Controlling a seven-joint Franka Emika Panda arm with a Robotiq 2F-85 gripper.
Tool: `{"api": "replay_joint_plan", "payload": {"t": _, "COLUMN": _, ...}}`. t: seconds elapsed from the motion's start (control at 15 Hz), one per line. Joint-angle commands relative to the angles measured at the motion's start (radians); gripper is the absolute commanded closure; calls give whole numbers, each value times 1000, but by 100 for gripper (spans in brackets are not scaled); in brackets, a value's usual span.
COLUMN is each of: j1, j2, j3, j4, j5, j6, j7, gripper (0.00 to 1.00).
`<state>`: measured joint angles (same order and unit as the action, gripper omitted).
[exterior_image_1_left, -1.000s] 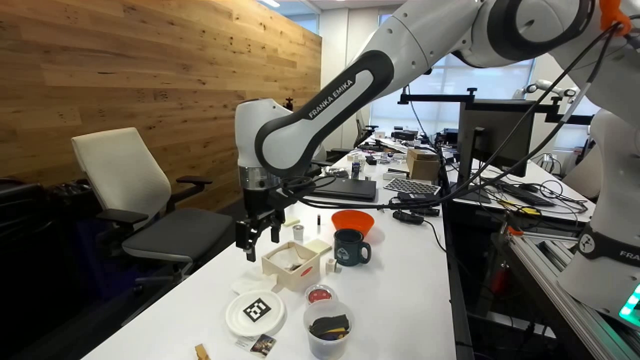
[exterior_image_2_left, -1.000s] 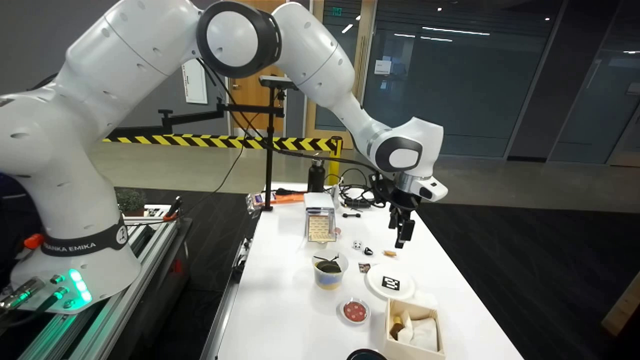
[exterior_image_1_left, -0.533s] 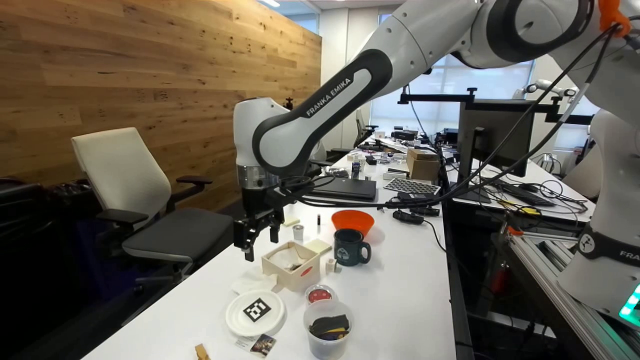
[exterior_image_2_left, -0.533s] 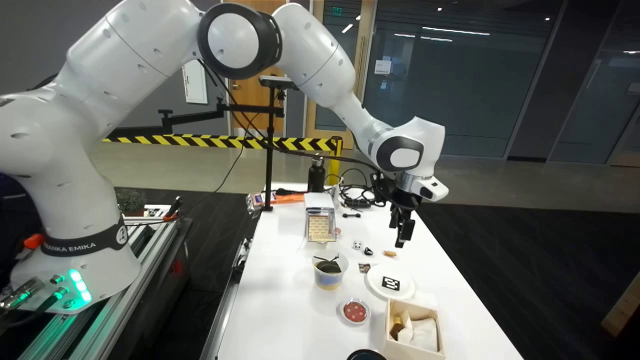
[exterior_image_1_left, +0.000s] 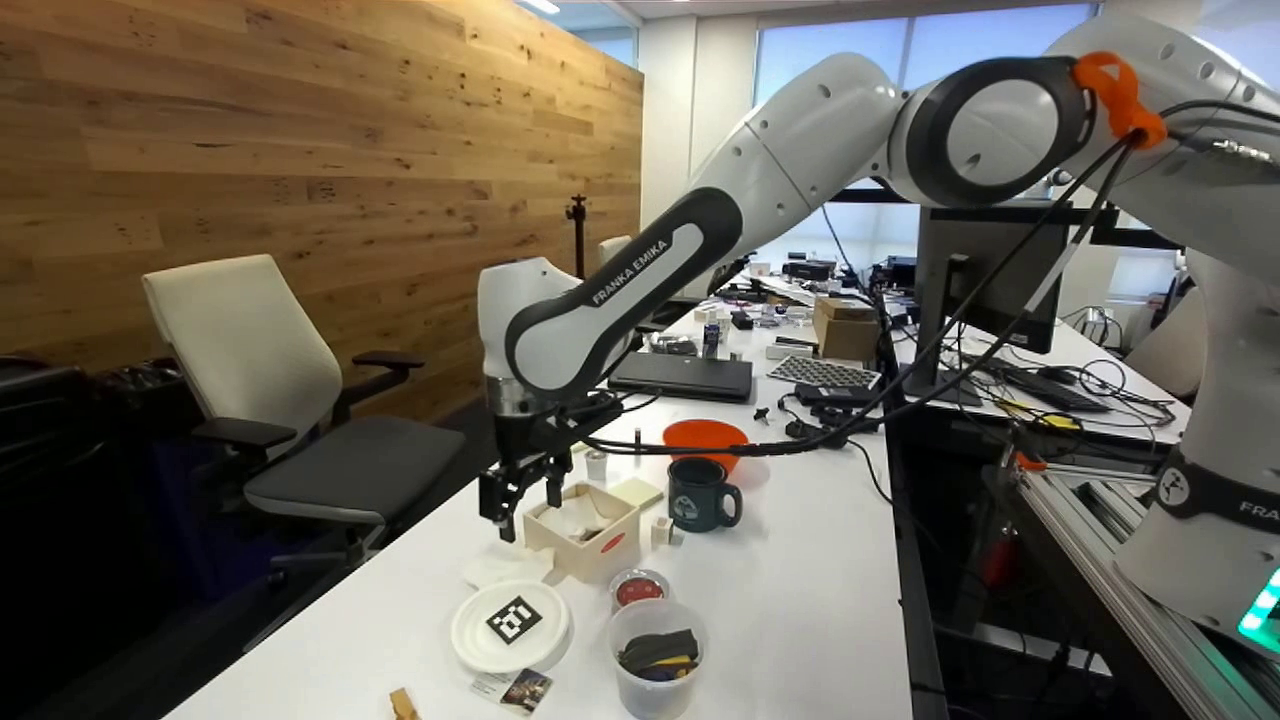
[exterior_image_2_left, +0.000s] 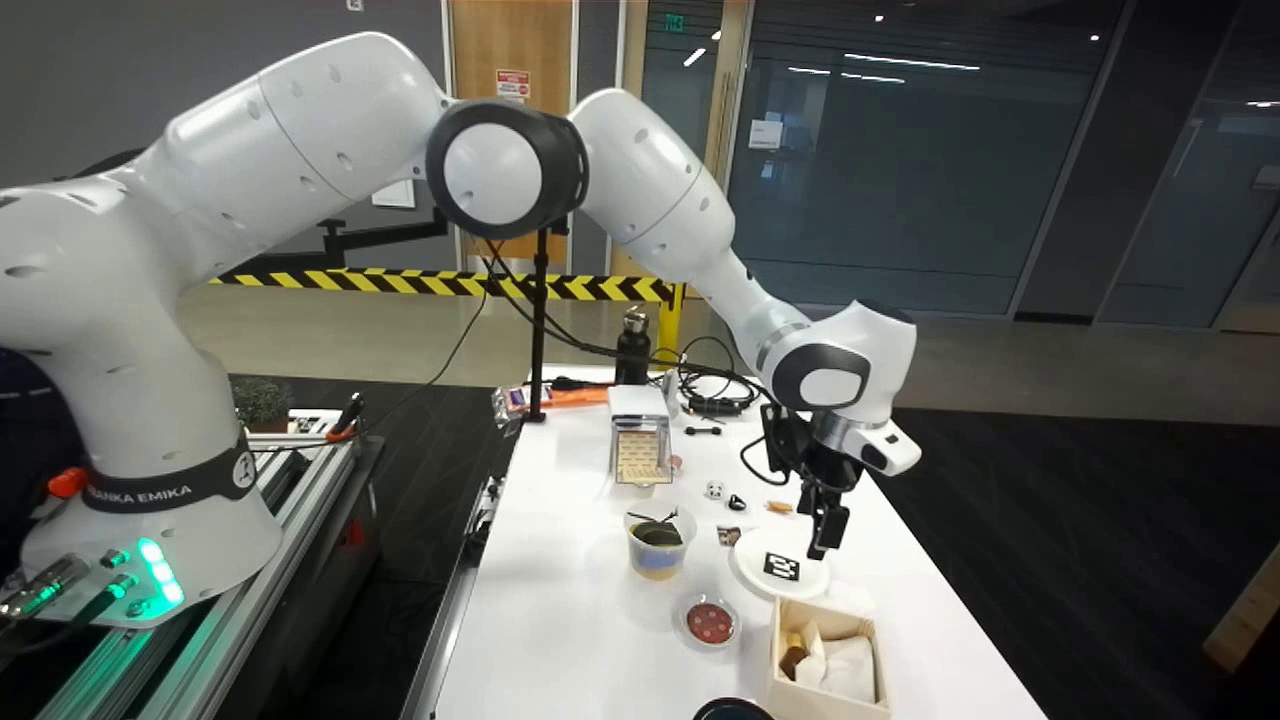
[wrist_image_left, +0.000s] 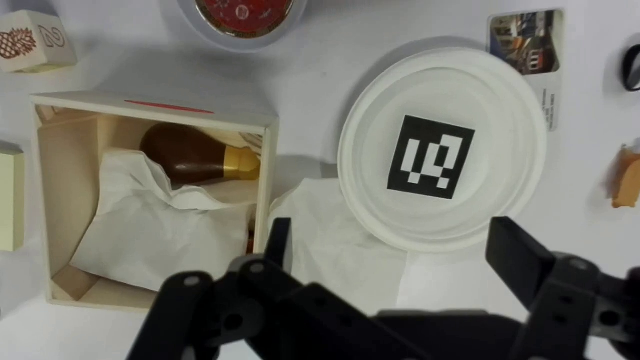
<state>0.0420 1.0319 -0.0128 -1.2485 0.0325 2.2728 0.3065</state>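
Gripper (wrist_image_left: 390, 235): fingers point down, jaws spread wide; in the wrist view it enters from the bottom of the frame, one fingertip by the right wall of the box (wrist_image_left: 67, 170), the other just below the rim of the plate (wrist_image_left: 500, 155); contact cannot be told.
White sheet (wrist_image_left: 340, 245): lower middle of the wrist view, between the fingertips; it spreads from beside the box to the plate's lower left rim; the gripper hides its lower part, so its long axis cannot be told.
Plate: right of centre; round, its black-and-white marker (wrist_image_left: 431, 157) turned clockwise, top edge sinking to the right.
Box: left half; nearly square, upper rim sinking slightly rightward; it holds crumpled white wrapping (wrist_image_left: 165, 225).
Brown bottle (wrist_image_left: 185, 152): inside the box, upper part; long axis left to right with a slight dip, gold end pointing right.
Frame edges: red-patterned dish (wrist_image_left: 272, 10) at top centre; cube (wrist_image_left: 45, 42) upper left; card (wrist_image_left: 527, 42) upper right, against the plate.
Table (exterior_image_1_left: 780, 600): in an exterior view, dark mug (exterior_image_1_left: 695, 495) and orange bowl (exterior_image_1_left: 705, 435) near mid-frame; clear tub (exterior_image_1_left: 650, 695) bottom centre.
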Motion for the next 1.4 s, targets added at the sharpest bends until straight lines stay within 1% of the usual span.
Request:
{"api": "replay_joint_plan", "payload": {"t": 0.0, "j1": -23, "j2": 162, "j3": 8, "j4": 227, "j5": 50, "j6": -88, "j7": 6, "gripper": 0}}
{"api": "replay_joint_plan", "payload": {"t": 0.67, "j1": 2, "j2": 329, "j3": 20, "j4": 442, "j5": 42, "j6": -245, "j7": 14, "gripper": 0}}
{"api": "replay_joint_plan", "payload": {"t": 0.8, "j1": 2, "j2": 372, "j3": 27, "j4": 508, "j5": 28, "j6": -286, "j7": 19, "gripper": 0}}
{"api": "replay_joint_plan", "payload": {"t": 1.07, "j1": -3, "j2": 439, "j3": 23, "j4": 623, "j5": 25, "j6": -361, "j7": 24, "gripper": 0}}
{"api": "replay_joint_plan", "payload": {"t": 1.33, "j1": -13, "j2": 443, "j3": 24, "j4": 697, "j5": 39, "j6": -381, "j7": 14, "gripper": 0}}
